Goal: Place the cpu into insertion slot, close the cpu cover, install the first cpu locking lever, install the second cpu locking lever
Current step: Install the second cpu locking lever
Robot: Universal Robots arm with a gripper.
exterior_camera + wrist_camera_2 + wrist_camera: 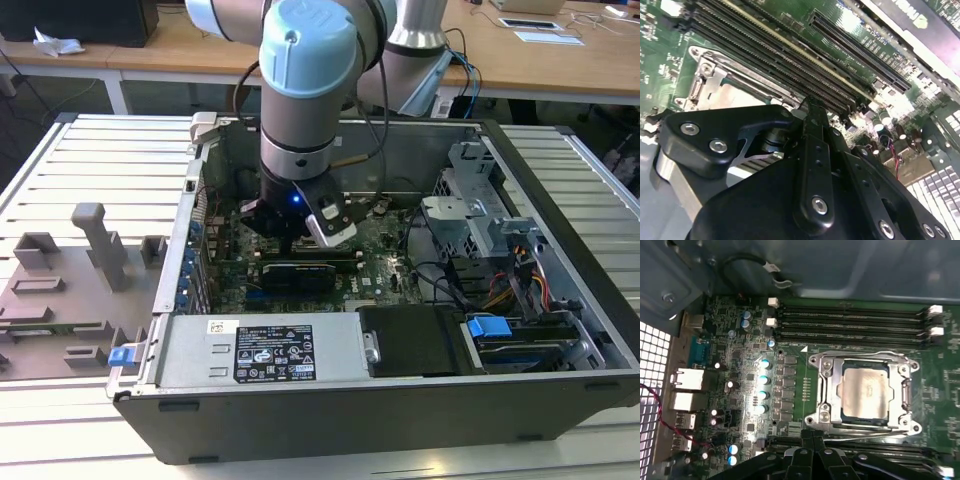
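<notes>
The cpu [863, 391], pale silvery-beige, lies flat in the insertion slot [914, 429] on the green board. The silver cpu cover [827, 390] is down around it, its window framing the chip. Thin wire levers [865, 356] run along two opposite sides of the socket; whether they are latched I cannot tell. In the first wrist view my gripper [812, 440] hovers just beside the socket, its black fingers pressed together with nothing between them. The second wrist view has the gripper [812, 107] in front of the cover [715, 80]. In the exterior view the gripper [288, 240] hangs low inside the open computer case.
Long black memory slots [850, 322] flank the socket on both sides. Case walls [185, 250] enclose the board, with the power supply [265, 350] in front and a drive cage [480, 215] on the exterior view's right. Grey fixtures [90, 250] stand on the table at its left.
</notes>
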